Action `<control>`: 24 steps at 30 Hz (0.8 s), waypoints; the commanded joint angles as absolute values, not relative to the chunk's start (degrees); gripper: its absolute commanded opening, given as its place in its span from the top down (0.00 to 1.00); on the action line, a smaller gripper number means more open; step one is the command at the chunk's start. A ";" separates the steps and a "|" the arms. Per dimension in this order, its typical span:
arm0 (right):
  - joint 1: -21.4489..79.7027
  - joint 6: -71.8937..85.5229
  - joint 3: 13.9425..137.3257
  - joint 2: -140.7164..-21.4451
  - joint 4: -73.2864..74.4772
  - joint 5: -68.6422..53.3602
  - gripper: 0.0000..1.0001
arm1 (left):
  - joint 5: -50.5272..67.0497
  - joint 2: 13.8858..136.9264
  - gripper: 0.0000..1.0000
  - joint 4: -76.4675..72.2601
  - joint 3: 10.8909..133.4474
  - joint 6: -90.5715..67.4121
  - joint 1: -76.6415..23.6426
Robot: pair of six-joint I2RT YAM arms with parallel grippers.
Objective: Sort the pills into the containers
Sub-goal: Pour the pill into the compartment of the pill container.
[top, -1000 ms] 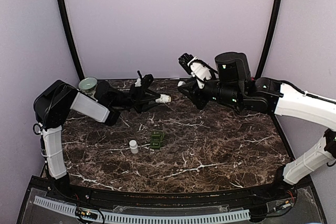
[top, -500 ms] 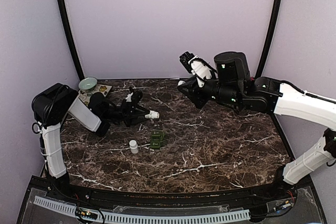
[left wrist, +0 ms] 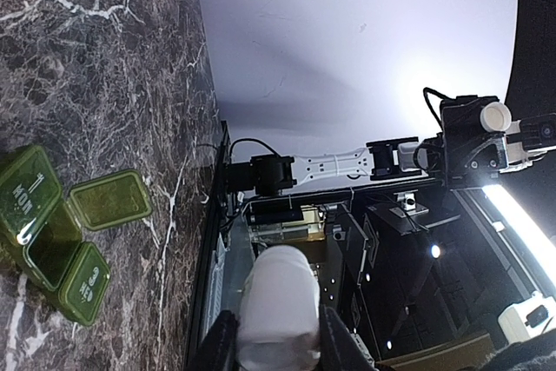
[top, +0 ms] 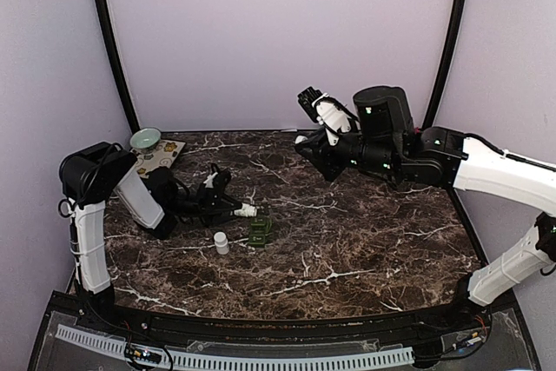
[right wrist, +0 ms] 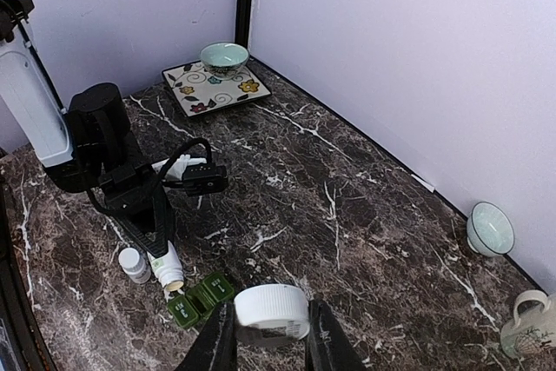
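Left fingers (left wrist: 222, 347) pinch white bottle (left wrist: 276, 301), tipped low, mouth just beside green box (top: 260, 230) at table centre, likely to pour pills. Right fingers (right wrist: 217, 343) pinch cap (right wrist: 271, 310), raised clear. Second bottle (top: 221, 242) stands upright near box.

The dark marble worktop (top: 365, 241) carries the green containers (top: 260, 230), with a small white bottle (top: 221, 242) upright just beside them. In the far left corner lies a floral plate (top: 159, 155); a pale bowl (top: 145, 138) seemingly rests at its edge.
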State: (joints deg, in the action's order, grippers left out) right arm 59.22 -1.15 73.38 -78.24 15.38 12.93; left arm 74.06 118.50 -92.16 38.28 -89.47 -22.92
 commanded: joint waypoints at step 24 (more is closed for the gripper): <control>59.59 -0.71 75.23 -78.84 14.61 13.55 0.87 | 76.18 124.54 1.00 -99.67 39.19 -86.57 -21.33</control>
State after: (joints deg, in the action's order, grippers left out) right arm 59.22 -1.17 74.26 -78.81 15.99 12.93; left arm 75.46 123.96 -92.20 38.35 -87.61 -21.63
